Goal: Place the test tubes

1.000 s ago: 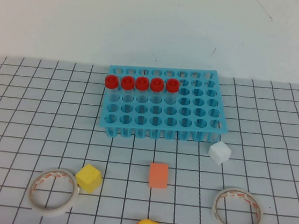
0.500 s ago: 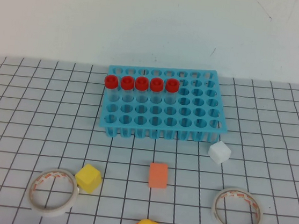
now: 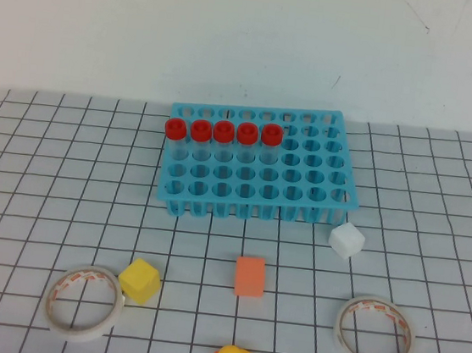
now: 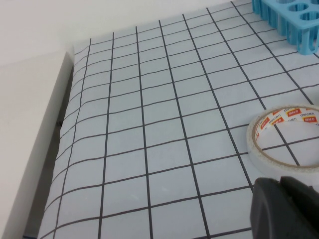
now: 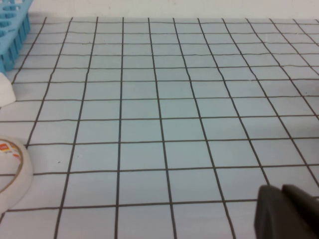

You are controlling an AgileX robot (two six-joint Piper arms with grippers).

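Well clear of clenched left gripper (image 4: 282,194) and clenched right gripper (image 5: 284,198): test tubes (image 3: 224,132) upright in rack (image 3: 317,210).

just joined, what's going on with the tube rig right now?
Nothing is being handled. Five red-capped test tubes stand in one row of the blue rack. No loose tube is in view. Both arms are outside the high view: the left gripper is shut and empty near the left tape roll, the right gripper shut and empty over the bare grid mat.
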